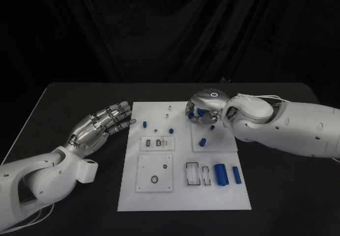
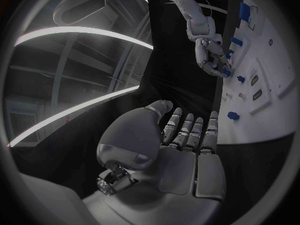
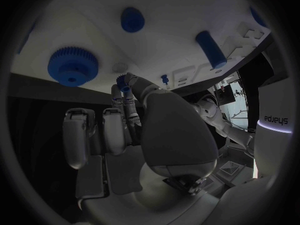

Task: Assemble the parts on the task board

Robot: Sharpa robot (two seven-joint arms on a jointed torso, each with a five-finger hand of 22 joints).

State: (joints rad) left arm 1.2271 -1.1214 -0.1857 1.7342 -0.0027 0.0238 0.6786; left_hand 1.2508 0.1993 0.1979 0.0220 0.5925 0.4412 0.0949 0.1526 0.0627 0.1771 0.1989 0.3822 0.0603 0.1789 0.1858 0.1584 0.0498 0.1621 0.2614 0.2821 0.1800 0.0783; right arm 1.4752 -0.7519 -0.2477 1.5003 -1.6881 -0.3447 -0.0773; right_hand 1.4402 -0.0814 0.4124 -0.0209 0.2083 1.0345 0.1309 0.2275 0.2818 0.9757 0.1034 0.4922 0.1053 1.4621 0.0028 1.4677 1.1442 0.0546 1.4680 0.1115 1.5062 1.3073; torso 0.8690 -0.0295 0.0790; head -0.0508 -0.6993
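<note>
Head view puts the right robot hand (image 1: 200, 112) at the far right part of the task board (image 1: 183, 194), fingers curled down over a small blue part (image 1: 192, 116); the right wrist view shows a small blue gear (image 3: 122, 78) pinched at its fingertips (image 3: 127, 96), so this hand seems to hold it, though how firmly I cannot tell. Nearer than the hand, on a raised white plate (image 1: 227, 142), stand two more blue pegs (image 1: 212, 128), and a larger blue gear (image 3: 73, 66) lies just past the fingers. The step in hand looks like carrying the small gear left, away from the large one, toward the small posts; doing it well probably means keeping the gear level, lowering it straight down, and easing it onto a post rather than forcing it. The left robot hand (image 1: 102, 125) hovers open just off the board's left edge, fingers spread and holding nothing. Two blue cylinders (image 1: 220, 175) lie loose at the board's near right beside empty slots (image 1: 191, 173), well apart from both hands. Room is tight round the right fingers among the pegs; the black surface (image 1: 64, 103) offers free space on the left and near sides.
</note>
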